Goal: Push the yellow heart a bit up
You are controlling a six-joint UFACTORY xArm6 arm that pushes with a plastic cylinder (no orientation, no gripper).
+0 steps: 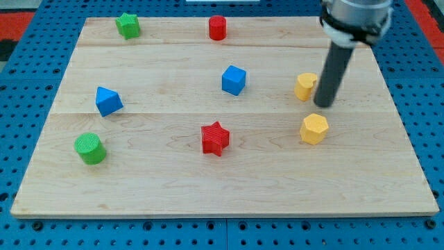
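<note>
The yellow heart (304, 86) lies on the wooden board (173, 173) at the view's right, partly hidden by my rod. My tip (322, 105) rests on the board just below and to the right of the heart, close to it or touching. A yellow hexagon (313, 128) lies a little below my tip.
A blue cube (234, 80) sits left of the heart. A red star (215, 138) lies near the middle bottom. A red cylinder (218, 28) and green star (127, 25) sit at the top. A blue block (108, 101) and green cylinder (90, 148) lie at the left.
</note>
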